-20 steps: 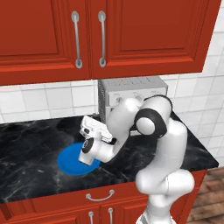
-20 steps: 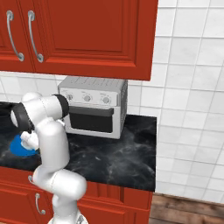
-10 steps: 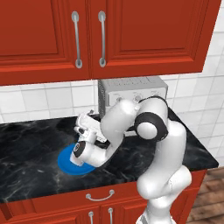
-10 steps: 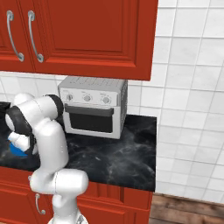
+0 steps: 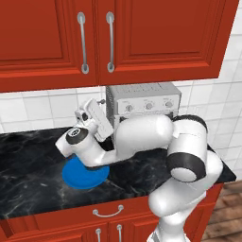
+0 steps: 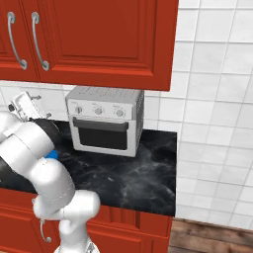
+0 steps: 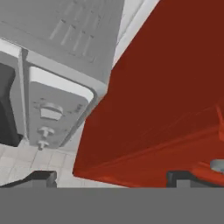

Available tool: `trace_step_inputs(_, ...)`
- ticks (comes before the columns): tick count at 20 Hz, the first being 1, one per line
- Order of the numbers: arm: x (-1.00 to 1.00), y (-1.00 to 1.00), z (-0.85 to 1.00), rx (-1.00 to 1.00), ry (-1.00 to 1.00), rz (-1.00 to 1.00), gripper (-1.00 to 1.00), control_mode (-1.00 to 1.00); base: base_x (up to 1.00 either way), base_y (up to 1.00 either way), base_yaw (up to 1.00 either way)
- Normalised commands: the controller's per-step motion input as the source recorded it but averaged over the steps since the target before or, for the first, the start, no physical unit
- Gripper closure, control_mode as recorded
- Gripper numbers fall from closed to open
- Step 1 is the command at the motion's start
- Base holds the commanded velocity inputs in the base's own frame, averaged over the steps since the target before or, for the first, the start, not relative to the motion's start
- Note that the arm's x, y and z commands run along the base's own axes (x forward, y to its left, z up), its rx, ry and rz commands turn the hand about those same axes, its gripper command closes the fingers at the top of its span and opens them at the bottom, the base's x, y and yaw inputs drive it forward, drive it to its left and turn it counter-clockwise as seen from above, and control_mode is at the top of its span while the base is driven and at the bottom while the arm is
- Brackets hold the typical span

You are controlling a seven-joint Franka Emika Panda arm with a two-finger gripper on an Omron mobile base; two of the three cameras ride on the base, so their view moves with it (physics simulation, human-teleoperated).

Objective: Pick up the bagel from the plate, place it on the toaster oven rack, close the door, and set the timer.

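Gripper (image 7: 109, 177) raised beside the toaster oven (image 5: 144, 101), fingertips apart, nothing between; plate (image 5: 78, 175) near the counter's front edge. Door (image 6: 101, 138) shut.

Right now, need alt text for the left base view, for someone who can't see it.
A white robot arm folds leftward over a black marbled counter, its wrist above a flat round bright blue plate and its tool turned upward. Behind it a grey toaster oven with three knobs stands against a white tiled wall, under red cabinets with silver handles.
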Motion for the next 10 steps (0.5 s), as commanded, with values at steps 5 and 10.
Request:
trace_step_inputs(5,-0.81,-0.44,0.61,0.50,0.00,0.00,-1.00,-1.00,0.00,0.00,0.00)
trace_step_inputs(10,-0.83,-0.49,0.59,0.60,-0.02,0.00,-1.00,-1.00,0.00,0.00,0.00)
